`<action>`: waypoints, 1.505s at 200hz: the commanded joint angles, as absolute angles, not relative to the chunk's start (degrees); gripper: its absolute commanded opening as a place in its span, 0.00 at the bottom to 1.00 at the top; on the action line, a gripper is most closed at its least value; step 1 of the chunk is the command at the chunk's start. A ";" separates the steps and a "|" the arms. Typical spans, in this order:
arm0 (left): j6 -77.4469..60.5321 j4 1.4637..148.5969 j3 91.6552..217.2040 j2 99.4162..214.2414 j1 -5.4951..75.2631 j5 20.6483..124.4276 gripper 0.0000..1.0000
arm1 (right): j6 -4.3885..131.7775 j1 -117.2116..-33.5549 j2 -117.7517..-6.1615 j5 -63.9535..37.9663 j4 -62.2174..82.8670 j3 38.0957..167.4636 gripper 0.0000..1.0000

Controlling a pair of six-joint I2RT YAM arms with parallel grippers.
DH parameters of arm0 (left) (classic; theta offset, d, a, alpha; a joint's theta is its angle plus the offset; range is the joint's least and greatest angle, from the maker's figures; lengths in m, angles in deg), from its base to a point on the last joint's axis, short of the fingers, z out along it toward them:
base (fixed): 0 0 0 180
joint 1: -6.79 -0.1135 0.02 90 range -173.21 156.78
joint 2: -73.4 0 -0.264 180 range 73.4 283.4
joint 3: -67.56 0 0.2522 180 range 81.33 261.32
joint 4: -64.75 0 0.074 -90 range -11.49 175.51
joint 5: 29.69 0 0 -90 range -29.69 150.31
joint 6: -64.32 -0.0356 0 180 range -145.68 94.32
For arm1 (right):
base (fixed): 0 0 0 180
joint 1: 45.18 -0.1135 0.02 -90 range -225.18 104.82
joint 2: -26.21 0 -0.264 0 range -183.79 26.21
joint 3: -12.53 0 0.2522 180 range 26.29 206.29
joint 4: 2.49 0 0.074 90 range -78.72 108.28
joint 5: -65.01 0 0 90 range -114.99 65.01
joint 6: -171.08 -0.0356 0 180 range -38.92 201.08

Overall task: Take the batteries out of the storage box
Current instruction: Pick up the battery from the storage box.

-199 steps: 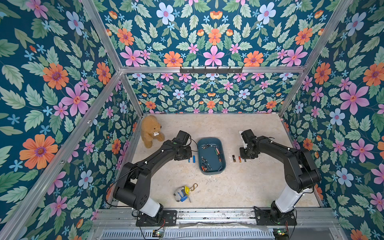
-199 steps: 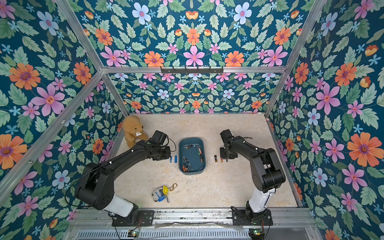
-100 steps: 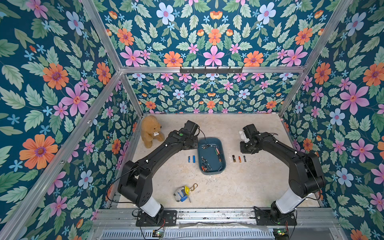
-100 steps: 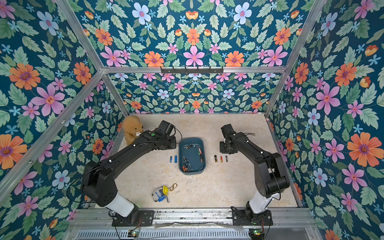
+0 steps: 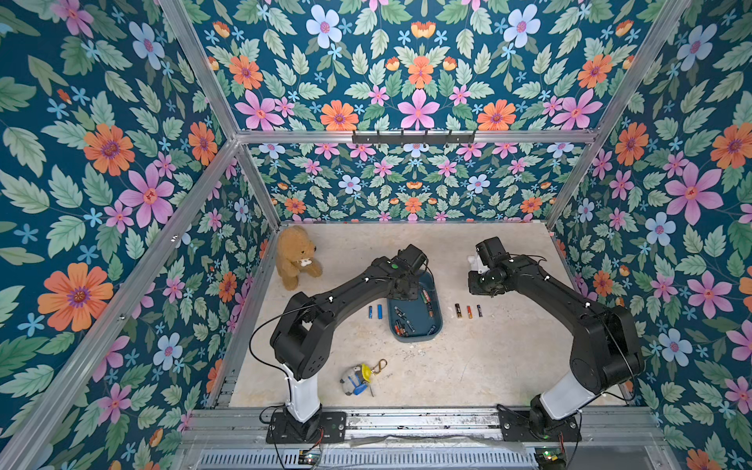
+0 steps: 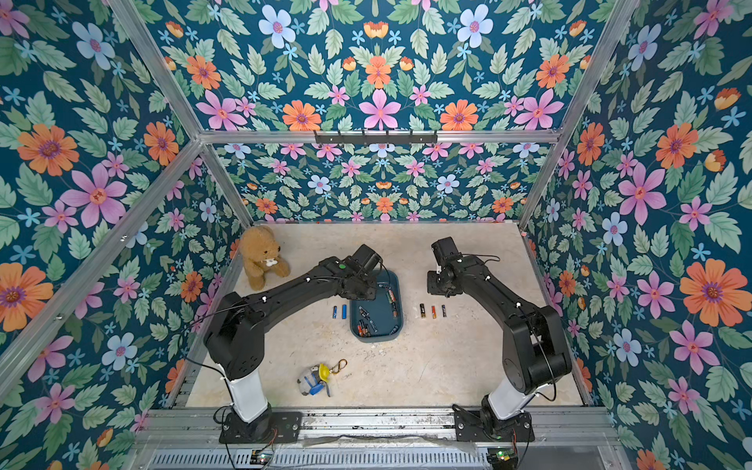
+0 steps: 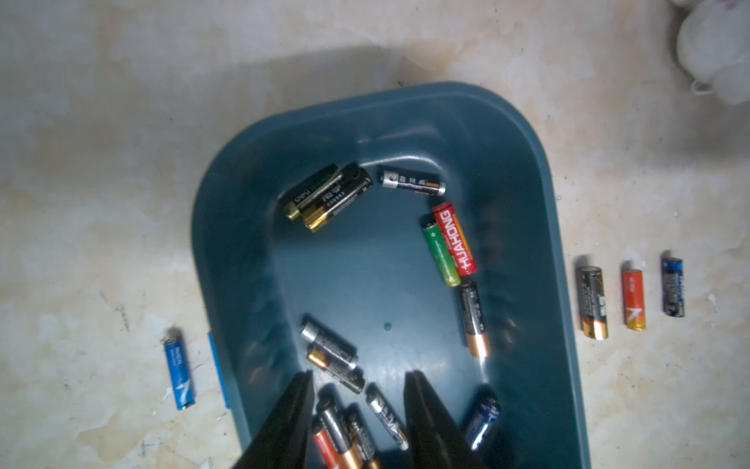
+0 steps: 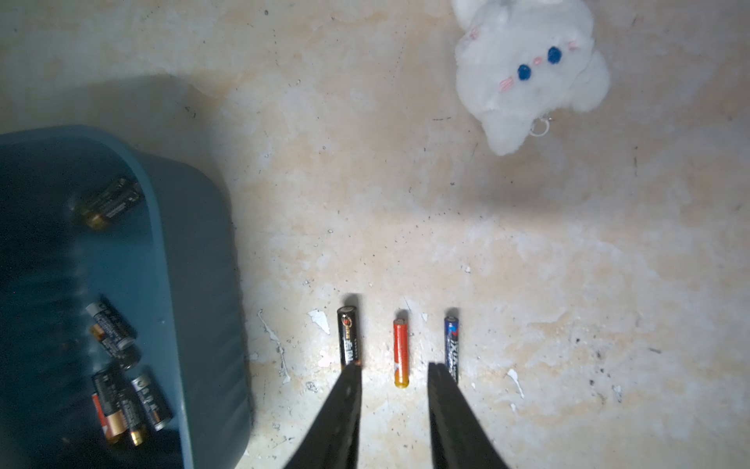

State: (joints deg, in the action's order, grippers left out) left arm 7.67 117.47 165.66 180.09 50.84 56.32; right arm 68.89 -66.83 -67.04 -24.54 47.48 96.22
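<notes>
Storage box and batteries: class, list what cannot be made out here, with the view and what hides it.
- Storage box, far end: both top views, partly covered by the left arm.
- Batteries at its near end: left wrist view, cut off by the picture's edge and overlapped by the left pincer.
- Second blue battery outside the box: left wrist view, mostly behind its wall.
- Battery labels: top views, too small.

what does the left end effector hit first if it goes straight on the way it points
The left end effector would likely meet the black batteries in the storage box first; depth unclear.
</notes>
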 commanded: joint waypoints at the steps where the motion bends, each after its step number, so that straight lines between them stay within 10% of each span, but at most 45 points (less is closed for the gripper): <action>1: 10.29 118.14 166.30 182.03 51.75 56.92 0.43 | 68.69 -66.98 -67.06 -23.68 47.64 96.45 0.34; 146: 21.06 119.47 166.44 188.40 52.50 55.77 0.62 | 70.59 -66.98 -67.49 -21.57 47.03 95.39 0.34; 301: 19.53 115.25 164.72 189.75 50.76 58.37 0.45 | 70.75 -66.98 -68.02 -20.53 47.22 96.16 0.34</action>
